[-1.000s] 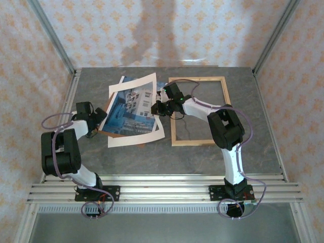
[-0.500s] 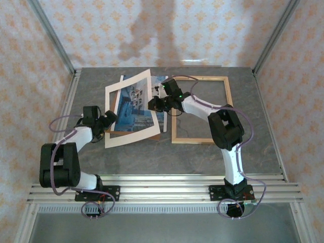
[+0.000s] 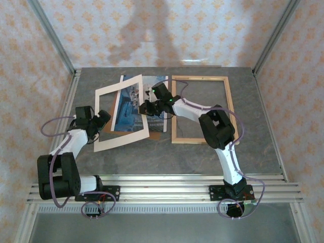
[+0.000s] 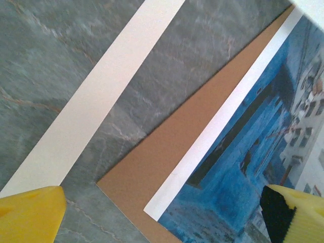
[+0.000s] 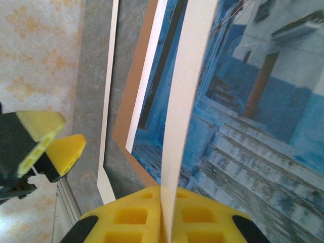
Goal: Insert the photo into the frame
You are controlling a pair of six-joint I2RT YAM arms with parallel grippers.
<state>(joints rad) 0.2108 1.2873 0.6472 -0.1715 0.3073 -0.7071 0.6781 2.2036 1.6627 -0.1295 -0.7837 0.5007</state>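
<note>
There were two grippers, one mat, one photo, one backing board and one frame. The left gripper (image 3: 103,120) hung empty, fingers wide apart, at the left edge of the cream mat (image 3: 124,142). Just to its right the photo (image 3: 129,110) lay face up on the brown backing board (image 4: 152,167). The right gripper (image 3: 147,108) was clamped on the mat's raised right band, above the photo. The frame (image 3: 197,77) lay flat just beside the photo, rightmost.

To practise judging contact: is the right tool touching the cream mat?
Touching. In the right wrist view the cream mat runs edge-on into the right tool, pinched between its yellow fingers with no gap.
</note>
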